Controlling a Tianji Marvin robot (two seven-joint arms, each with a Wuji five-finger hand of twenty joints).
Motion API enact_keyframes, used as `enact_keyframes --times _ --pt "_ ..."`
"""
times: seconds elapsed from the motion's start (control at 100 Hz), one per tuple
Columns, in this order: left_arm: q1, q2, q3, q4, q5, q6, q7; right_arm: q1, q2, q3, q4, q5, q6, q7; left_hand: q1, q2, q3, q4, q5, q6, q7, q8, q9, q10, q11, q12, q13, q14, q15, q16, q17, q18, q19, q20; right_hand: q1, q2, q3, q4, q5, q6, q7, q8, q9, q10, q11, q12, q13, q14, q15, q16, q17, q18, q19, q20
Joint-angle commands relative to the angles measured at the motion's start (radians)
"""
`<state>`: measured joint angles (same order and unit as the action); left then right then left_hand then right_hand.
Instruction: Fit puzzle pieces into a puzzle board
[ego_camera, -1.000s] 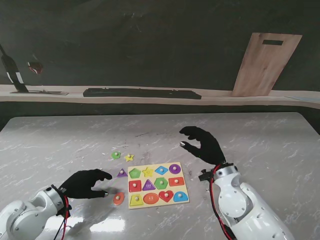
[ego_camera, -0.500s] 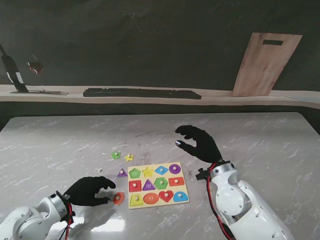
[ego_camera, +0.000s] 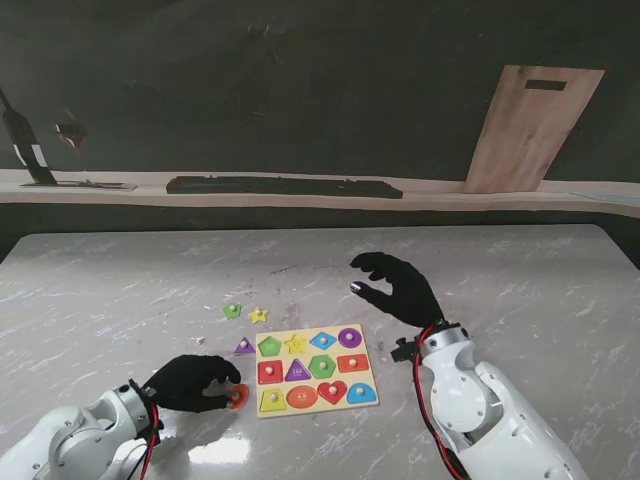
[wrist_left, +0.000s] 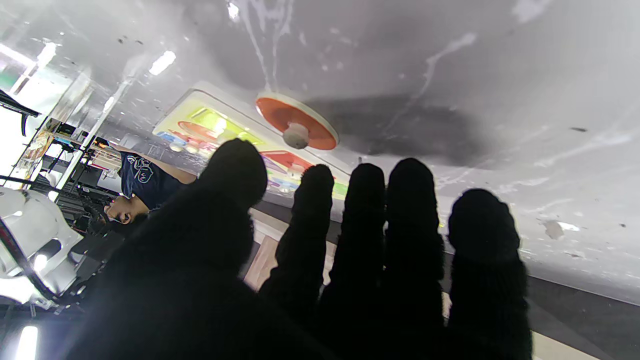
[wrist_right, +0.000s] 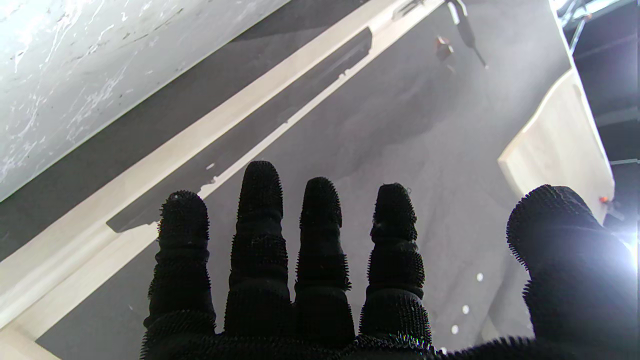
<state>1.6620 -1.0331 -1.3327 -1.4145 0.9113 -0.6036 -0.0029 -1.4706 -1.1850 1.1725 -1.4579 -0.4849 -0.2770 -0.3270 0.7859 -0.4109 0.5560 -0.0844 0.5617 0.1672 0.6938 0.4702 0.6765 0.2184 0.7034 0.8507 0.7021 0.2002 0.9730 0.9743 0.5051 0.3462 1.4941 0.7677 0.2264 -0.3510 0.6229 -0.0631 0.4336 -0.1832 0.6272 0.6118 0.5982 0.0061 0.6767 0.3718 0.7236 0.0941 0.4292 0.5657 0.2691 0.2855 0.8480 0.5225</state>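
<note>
Holding eight coloured shapes in its slots, the pale wooden puzzle board (ego_camera: 316, 370) lies on the grey marble table (ego_camera: 120, 280). Just beside its left edge sits an orange oval piece with a white knob (ego_camera: 238, 396); a purple triangle (ego_camera: 244, 346), green piece (ego_camera: 232, 310) and yellow star (ego_camera: 258, 315) lie farther away on open marble. The black-gloved left hand (ego_camera: 190, 382) curls around the oval, fingertips near the knob; grip unclear. The black-gloved right hand (ego_camera: 398, 288) hovers spread, empty, beyond the board's right corner.

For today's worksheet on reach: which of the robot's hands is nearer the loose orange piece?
Left. The left hand is right at the orange piece; the right hand hovers beyond the board's far right corner.
</note>
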Motion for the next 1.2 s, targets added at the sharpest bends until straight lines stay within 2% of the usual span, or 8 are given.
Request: enact_keyframes --times 0.0,0.13,0.29,0.52,0.76,0.93,1.05,1.19 --pt "-0.009 0.000 0.016 0.014 0.012 0.005 0.029 -0.009 0.000 -0.002 -0.008 -0.004 0.003 0.000 0.012 -0.026 -0.023 -0.014 0.026 -0.024 0.057 0.028 0.021 -0.013 0.030 0.022 0.027 -0.017 0.043 0.005 0.018 -0.067 0.045 -0.012 -0.014 0.016 -0.018 0.020 0.009 -0.029 0.000 -0.001 -0.003 -0.007 -0.007 0.009 -0.007 -0.003 0.012 0.005 -0.006 0.003 0.011 0.022" --pt "-0.031 -0.001 0.042 0.038 0.051 0.012 0.085 -0.011 0.000 0.000 -0.010 -0.003 0.004 0.001 0.033 -0.026 -0.106 -0.027 0.044 -0.043 0.176 0.038 0.066 -0.012 0.063 0.036 0.054 -0.005 0.072 -0.007 0.051 -0.052 0.070 -0.028 -0.013 0.016 -0.018 0.020 0.010 -0.028 0.000 -0.001 -0.003 -0.007 -0.007 0.009 -0.007 -0.004 0.011 0.005 -0.006 0.004 0.011 0.022" --pt "-0.057 0.003 0.071 0.064 0.092 0.018 0.128 -0.014 0.000 0.002 -0.013 -0.003 0.008 0.001 0.039 -0.032 -0.144 -0.032 0.063 -0.066 0.281 0.079 0.107 -0.016 0.096 0.049 0.081 0.004 0.094 -0.013 0.081 -0.036 0.089 -0.038 -0.012 0.015 -0.018 0.020 0.010 -0.027 0.000 -0.001 -0.003 -0.008 -0.007 0.009 -0.006 -0.002 0.012 0.006 -0.006 0.004 0.011 0.022" --pt "-0.083 0.005 0.101 0.087 0.099 0.026 0.137 -0.017 0.000 0.005 -0.018 -0.002 0.016 0.001 0.060 -0.035 -0.176 -0.030 0.071 -0.091 0.397 0.127 0.135 -0.019 0.115 0.058 0.096 0.014 0.107 -0.021 0.096 -0.027 0.104 -0.046 -0.010 0.014 -0.018 0.020 0.012 -0.027 0.001 0.000 -0.004 -0.007 -0.007 0.009 -0.007 -0.002 0.013 0.006 -0.006 0.003 0.011 0.022" --pt "-0.107 0.009 0.128 0.109 0.109 0.029 0.136 -0.018 0.001 0.007 -0.021 0.000 0.017 0.006 0.100 -0.050 -0.177 -0.026 0.082 -0.120 0.446 0.144 0.156 -0.028 0.128 0.063 0.105 0.015 0.110 -0.027 0.099 -0.022 0.108 -0.049 -0.008 0.014 -0.019 0.021 0.012 -0.028 0.002 0.000 -0.003 -0.007 -0.007 0.009 -0.007 -0.004 0.013 0.006 -0.006 0.005 0.011 0.022" --pt "-0.118 0.013 0.145 0.121 0.121 0.040 0.134 -0.020 0.001 0.010 -0.021 0.000 0.018 0.008 0.142 -0.052 -0.148 -0.021 0.105 -0.119 0.442 0.102 0.174 -0.027 0.121 0.054 0.111 0.020 0.107 -0.036 0.101 -0.018 0.111 -0.051 -0.007 0.014 -0.019 0.021 0.014 -0.030 0.003 0.001 -0.002 -0.006 -0.006 0.010 -0.007 -0.002 0.013 0.006 -0.006 0.004 0.012 0.022" --pt "-0.115 0.014 0.142 0.115 0.116 0.044 0.112 -0.022 0.001 0.010 -0.021 0.000 0.021 0.007 0.156 -0.063 -0.090 -0.023 0.159 -0.083 0.387 -0.011 0.210 -0.005 0.072 0.048 0.121 0.040 0.088 -0.054 0.103 -0.002 0.110 -0.051 -0.006 0.014 -0.019 0.021 0.016 -0.031 0.005 0.001 -0.003 -0.006 -0.006 0.009 -0.007 -0.002 0.013 0.006 -0.006 0.004 0.011 0.022" --pt "-0.096 0.016 0.123 0.091 0.111 0.037 0.080 -0.025 0.001 0.009 -0.023 0.000 0.027 0.004 0.157 -0.077 -0.030 -0.025 0.205 -0.042 0.341 -0.115 0.251 0.018 0.031 -0.021 0.163 0.050 0.087 -0.071 0.139 0.000 0.139 -0.048 -0.005 0.013 -0.020 0.021 0.020 -0.033 0.006 0.002 -0.003 -0.006 -0.006 0.009 -0.007 -0.002 0.014 0.006 -0.006 0.004 0.011 0.022"
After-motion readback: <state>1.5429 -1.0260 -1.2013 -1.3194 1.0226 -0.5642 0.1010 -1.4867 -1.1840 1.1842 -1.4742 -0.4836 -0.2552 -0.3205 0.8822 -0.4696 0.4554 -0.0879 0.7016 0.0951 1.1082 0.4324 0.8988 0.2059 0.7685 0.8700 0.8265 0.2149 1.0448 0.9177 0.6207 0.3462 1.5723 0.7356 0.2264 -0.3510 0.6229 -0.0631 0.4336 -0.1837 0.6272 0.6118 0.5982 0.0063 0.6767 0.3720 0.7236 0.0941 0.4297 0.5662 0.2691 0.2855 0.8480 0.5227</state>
